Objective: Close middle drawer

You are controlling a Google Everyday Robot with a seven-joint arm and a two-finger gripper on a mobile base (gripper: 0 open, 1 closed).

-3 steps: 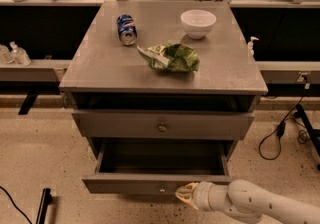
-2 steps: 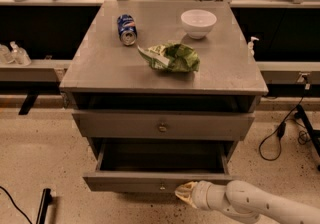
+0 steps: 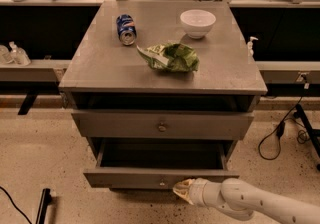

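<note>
The middle drawer point(image 3: 125, 178) is pulled well out of the grey cabinet, and its dark inside shows from above. Its small round knob point(image 3: 161, 183) sits at the centre of the front. My gripper point(image 3: 181, 191) is at the lower edge of that drawer front, just right of the knob, and looks to be touching it. The white arm point(image 3: 250, 200) reaches in from the lower right. The upper drawer front point(image 3: 210, 125) with its own knob point(image 3: 161, 128) is above. The lowest drawer is hidden beneath the open one.
On the cabinet top point(image 3: 100, 68) lie a blue can point(image 3: 126, 29), a white bowl point(image 3: 197, 22) and a green chip bag point(image 3: 171, 58). Black cables point(image 3: 280, 133) trail on the floor at the right. A dark bar point(image 3: 42, 205) lies on the floor at the lower left.
My gripper has shifted slightly left and up against the drawer front. The middle drawer has gone in slightly.
</note>
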